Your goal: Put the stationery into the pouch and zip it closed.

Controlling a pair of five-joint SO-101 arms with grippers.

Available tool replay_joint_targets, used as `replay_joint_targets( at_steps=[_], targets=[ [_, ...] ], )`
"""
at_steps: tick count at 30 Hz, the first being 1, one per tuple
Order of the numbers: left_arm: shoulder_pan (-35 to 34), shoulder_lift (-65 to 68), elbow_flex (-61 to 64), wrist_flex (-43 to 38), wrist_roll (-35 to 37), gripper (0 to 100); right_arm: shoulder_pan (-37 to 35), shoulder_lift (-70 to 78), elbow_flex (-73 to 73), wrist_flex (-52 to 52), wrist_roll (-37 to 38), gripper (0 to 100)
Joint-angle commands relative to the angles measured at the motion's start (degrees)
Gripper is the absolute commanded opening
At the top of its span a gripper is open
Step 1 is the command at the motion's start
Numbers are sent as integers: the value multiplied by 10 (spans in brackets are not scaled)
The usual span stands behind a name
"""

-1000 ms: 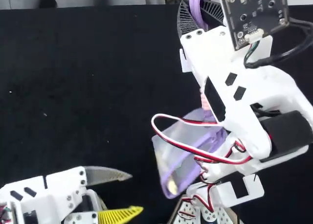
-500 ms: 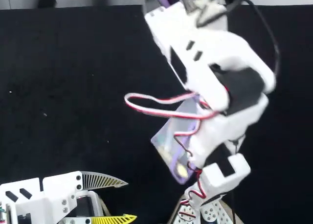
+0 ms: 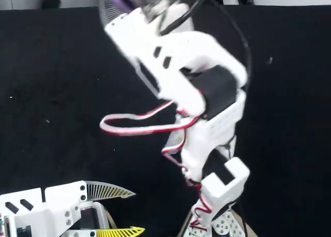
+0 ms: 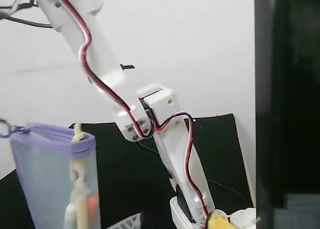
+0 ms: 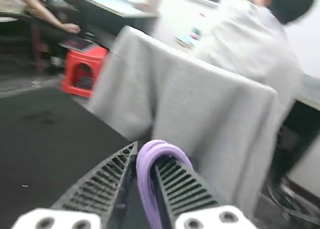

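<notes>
At the lower left of the high view, the left gripper (image 3: 135,212) is held well above the black table (image 3: 51,92). Its grey and yellow fingers are partly open with nothing between them. Further right, the left wrist view shows the pouch (image 4: 52,179), a translucent lilac sleeve hanging roughly upright in front of the right arm (image 4: 170,139). A pale pen (image 4: 76,189) and an orange item (image 4: 90,204) stand inside it, and the pen's end sticks out above the top band. I cannot tell whether the zip along that band is drawn, or whether the pouch's lower edge touches the table. Rightmost, the right arm is raised high and angled toward the far side of the table. The right gripper (image 5: 146,156) is pressed together on a purple loop (image 5: 152,164), which I take to be the pouch's carry strap. Held this way, the pouch will probably handle as a light, floppy film bag. It is likely to swing and twist on the strap, its smooth walls buckle under any squeeze, and the loose contents can slide and tip the load. The strap serves for carrying but gives no purchase for zipping. For that, the better hold looks to be the stiffer top band at one end, braced by one gripper, while the other takes the small zip pull. The thin side walls would only crumple in a grip.
</notes>
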Motion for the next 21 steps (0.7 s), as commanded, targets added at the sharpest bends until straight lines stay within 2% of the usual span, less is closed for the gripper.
replay_joint_targets(
  at_steps=[1,4,12,21],
  targets=[
    [5,2,-16,11,6,215,-63,-3,-8,-25,54,11],
    [-12,2,-22,11,6,185,-76,-7,-12,-31,81,11],
    [-140,2,-23,10,3,160,-57,-31,-29,-64,86,11],
    [-148,2,-22,11,2,159,35,-98,-65,44,81,11]
  ],
)
